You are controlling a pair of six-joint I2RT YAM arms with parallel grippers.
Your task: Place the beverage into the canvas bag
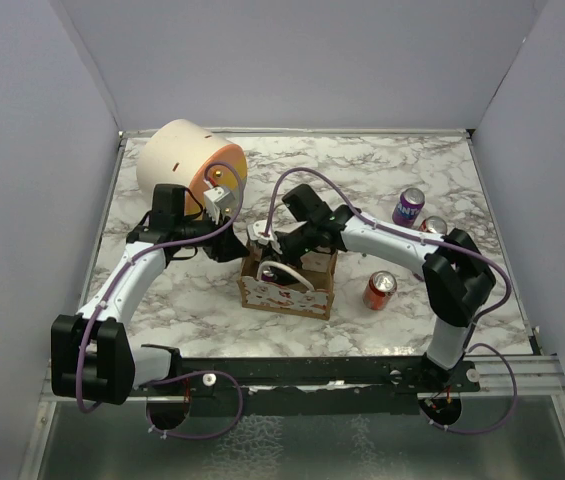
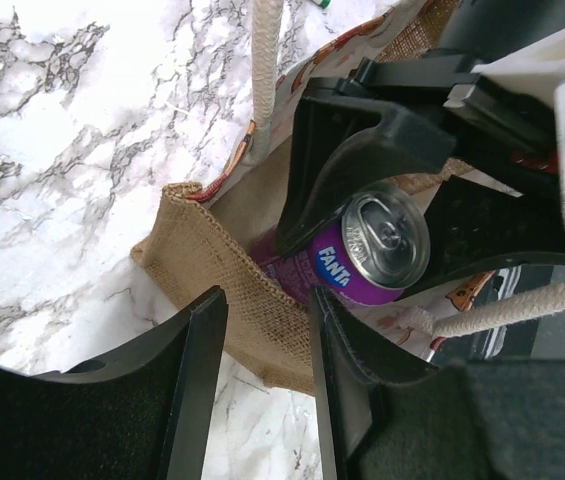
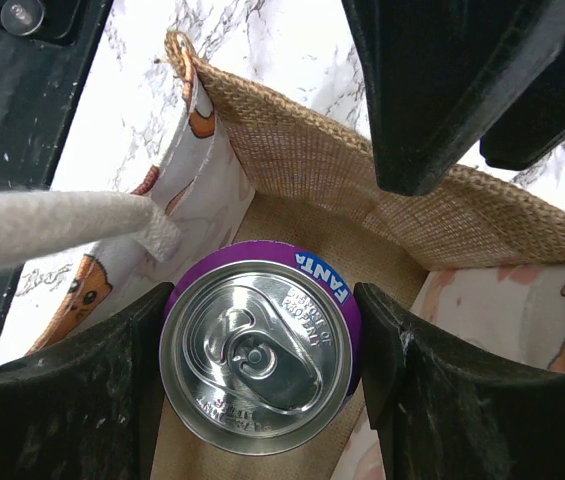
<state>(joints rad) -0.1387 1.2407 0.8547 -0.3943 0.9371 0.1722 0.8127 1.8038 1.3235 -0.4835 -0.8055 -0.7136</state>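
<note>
The purple Fanta can [image 3: 260,358] is gripped by the right pincer [image 3: 262,370] inside the canvas bag [image 1: 287,293], at worktop [image 1: 382,330] centre. The bag's burlap rim [image 2: 212,250] is straddled by the part-open left pincer [image 2: 267,390]. Spare cans [image 1: 380,290] stand at 3 o'clock.

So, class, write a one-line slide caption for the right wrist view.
Right gripper clamps a purple Fanta can upright inside the open canvas bag.

Overhead view faces table [image 1: 382,330]; wrist views close, share bag [image 2: 222,270].
</note>
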